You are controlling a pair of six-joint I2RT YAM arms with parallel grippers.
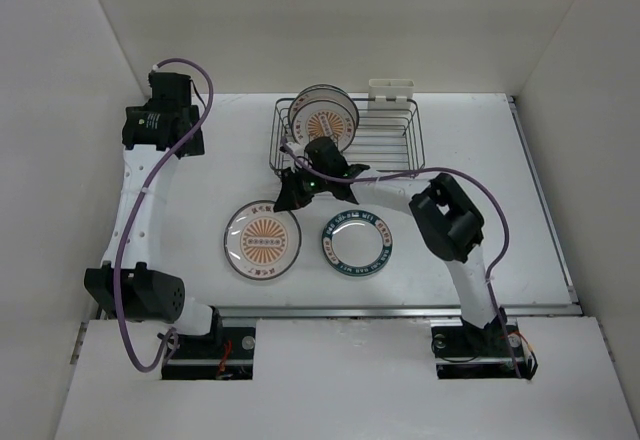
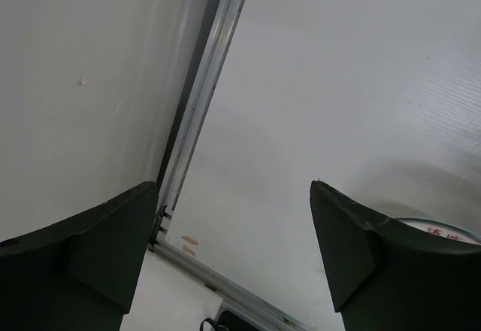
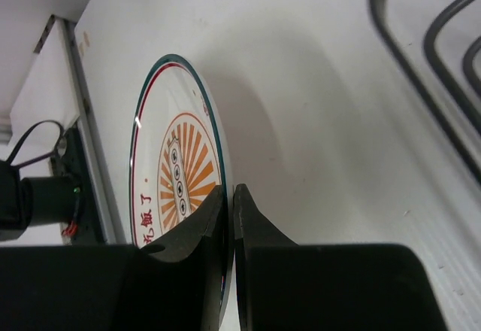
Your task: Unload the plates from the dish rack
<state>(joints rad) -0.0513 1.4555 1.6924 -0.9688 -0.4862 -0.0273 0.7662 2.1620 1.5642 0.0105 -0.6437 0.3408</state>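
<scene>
The dish rack (image 1: pixel 400 140) stands at the back middle, with sunburst plates (image 1: pixel 323 115) upright in its left end. A sunburst plate (image 1: pixel 263 241) lies low over the table in front of the rack. My right gripper (image 1: pixel 291 200) is shut on its far right rim; the right wrist view shows both fingers (image 3: pixel 231 192) pinching the rim of this plate (image 3: pixel 169 165). A teal-rimmed plate (image 1: pixel 357 244) lies flat to its right. My left gripper (image 1: pixel 165 120) is open and empty at the back left, its fingers wide apart in the left wrist view (image 2: pixel 234 184).
A white cup holder (image 1: pixel 392 88) is clipped on the rack's back edge. Rack wires (image 3: pixel 421 83) show close to the right gripper. A plate's rim (image 2: pixel 443 229) shows behind the left gripper's right finger. White walls enclose the table; a metal rail (image 2: pixel 203 98) runs along its left edge.
</scene>
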